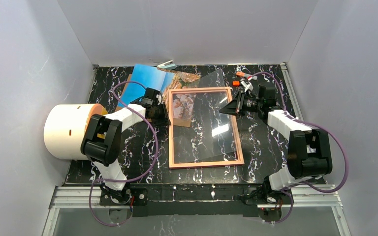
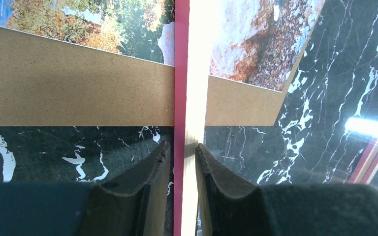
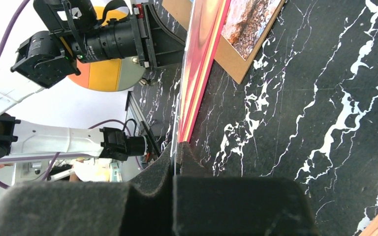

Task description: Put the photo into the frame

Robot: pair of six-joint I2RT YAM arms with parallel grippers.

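1. The photo [image 1: 150, 78] lies picture-up on a brown backing board [image 2: 78, 88], off the frame's [image 1: 204, 163] far-left corner. One corner of the print runs under the frame and shows through the opening. Its long axis is skewed to the frame's rails.
2. The left gripper [image 1: 163, 114] sits at the frame's left rail, pinching it. The photo is just beyond it, so the left arm is the nearer one.
3. The right gripper [image 1: 225, 108] is on the frame's right side, fingers pressed together on the edge of a clear pane [image 1: 216, 128], held tilted over the opening.
4. My read: both grippers are busy, so one has to let go before the print can move.
5. Glossy black marble table [image 1: 266, 157]; a white roll [image 1: 66, 130] sits left of the frame; pale walls [image 1: 187, 29] enclose it.
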